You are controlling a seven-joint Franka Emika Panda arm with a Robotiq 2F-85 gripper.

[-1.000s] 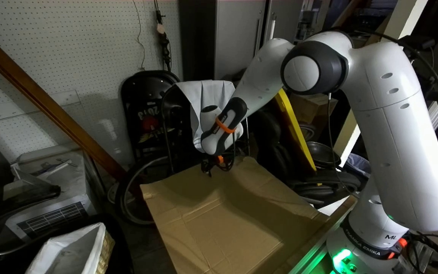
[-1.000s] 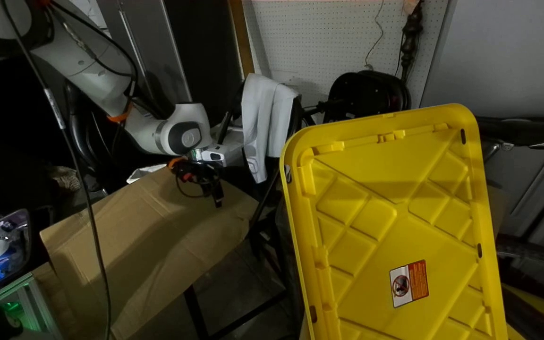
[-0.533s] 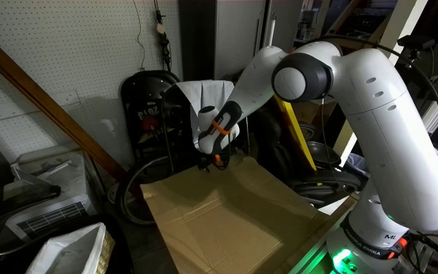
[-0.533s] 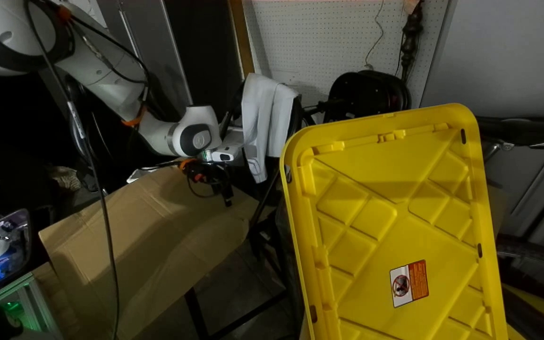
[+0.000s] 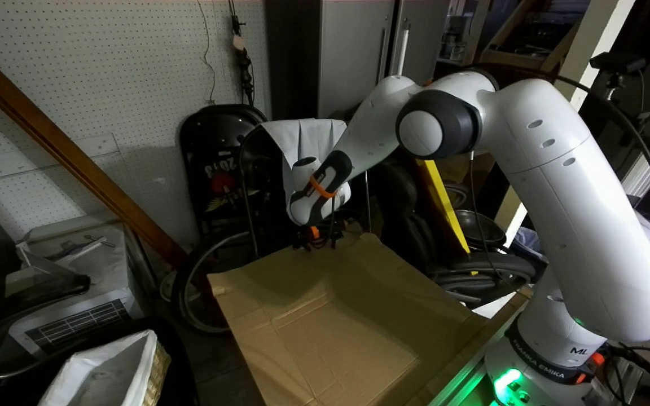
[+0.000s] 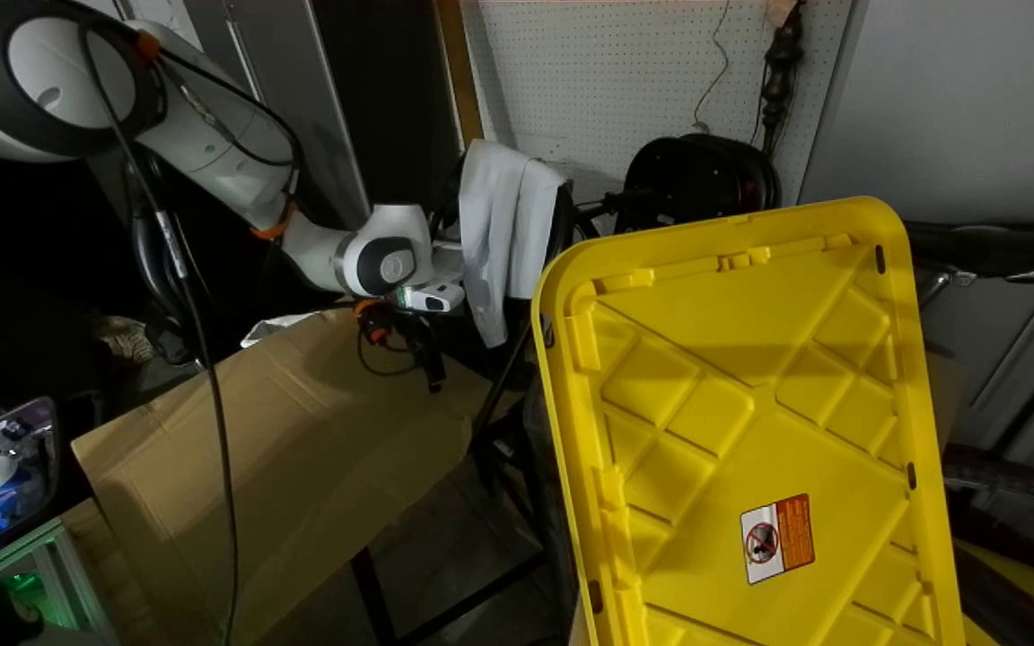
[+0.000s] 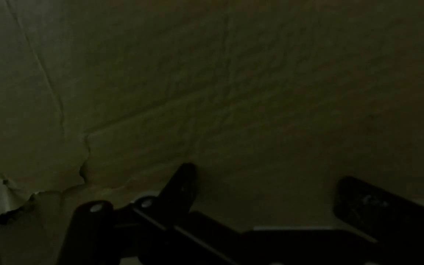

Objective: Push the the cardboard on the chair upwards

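The cardboard [image 5: 325,321] is a large creased tan sheet, sloping across the front of a black chair [image 6: 373,583]. It also shows in an exterior view [image 6: 319,467] and fills most of the wrist view [image 7: 212,95], with a torn edge at lower left. My gripper [image 5: 315,246] points down over the sheet's far end, near the chair back; it also shows in an exterior view [image 6: 433,381]. In the wrist view the two dark fingers [image 7: 266,176] stand wide apart with only cardboard behind them. I cannot tell whether the fingertips touch the sheet.
A white cloth [image 6: 508,233] hangs over the chair back close to my wrist. A yellow lid [image 6: 750,404] stands beside the chair. A white-lined basket [image 5: 116,366], a bicycle wheel [image 5: 189,299] and folded black chairs [image 5: 212,146] are nearby.
The arm has lowered at its elbow and reached forward. The gripper has moved a little toward the far end and chair back. The cardboard has barely shifted.
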